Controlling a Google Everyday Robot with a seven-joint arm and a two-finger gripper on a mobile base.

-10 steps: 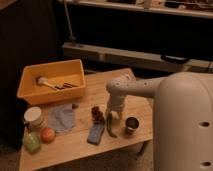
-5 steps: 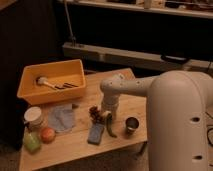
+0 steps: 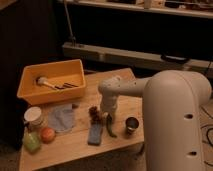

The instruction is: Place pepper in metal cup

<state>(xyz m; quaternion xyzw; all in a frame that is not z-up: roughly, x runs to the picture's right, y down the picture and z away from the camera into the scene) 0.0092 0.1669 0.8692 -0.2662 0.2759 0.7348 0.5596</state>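
Observation:
The pepper point(image 3: 109, 128) is a slim dark green pod on the wooden table point(image 3: 75, 150), between the blue sponge and the metal cup. The metal cup point(image 3: 131, 125) is a small shiny steel cylinder standing upright near the table's right front edge, just right of the pepper. My gripper point(image 3: 107, 118) points straight down on the end of the white arm, right over the pepper's upper end and left of the cup. Whether it touches the pepper does not show.
A dark red bunch of grapes point(image 3: 94, 112) lies just left of the gripper, and a blue sponge point(image 3: 95, 134) in front of it. A grey cloth point(image 3: 62, 119), a white jar point(image 3: 34, 117), an orange fruit point(image 3: 47, 134) and a green fruit point(image 3: 31, 142) are at the left. An orange bin point(image 3: 50, 82) stands at the back left.
The arm's large white body has swung further into view at the right. The gripper has shifted slightly left and lower, staying over the pepper. The cup has not moved.

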